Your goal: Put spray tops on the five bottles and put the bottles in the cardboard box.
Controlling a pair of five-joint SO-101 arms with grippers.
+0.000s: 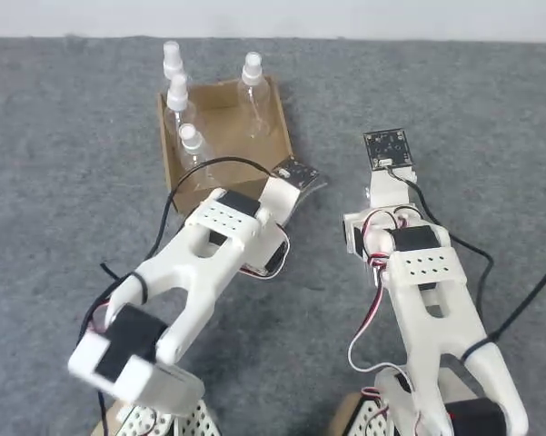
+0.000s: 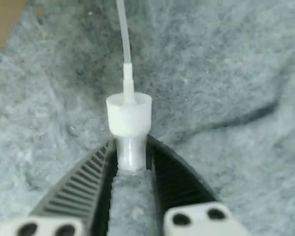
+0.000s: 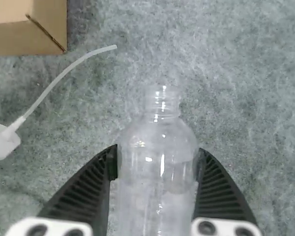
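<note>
Open-neck bottle [image 3: 157, 129] in claw [image 3: 156, 155], prob. snug; spray top [image 3: 2, 141] nearby.

Brown cardboard box [image 1: 168, 159] on grey felt table cover [image 1: 73, 227], far side, left of centre. Clear plastic bottles with white spray tops [image 1: 253, 77] stand upright inside.

Left gripper [image 2: 131, 147], just off the box's near right corner, is clamped on white spray top with dip tube [image 2: 129, 115].

Right gripper [image 3: 156, 152], to its right, is clamped round uncapped clear plastic bottle [image 3: 159, 123]. The tube tip lies near the bottle's neck.
</note>
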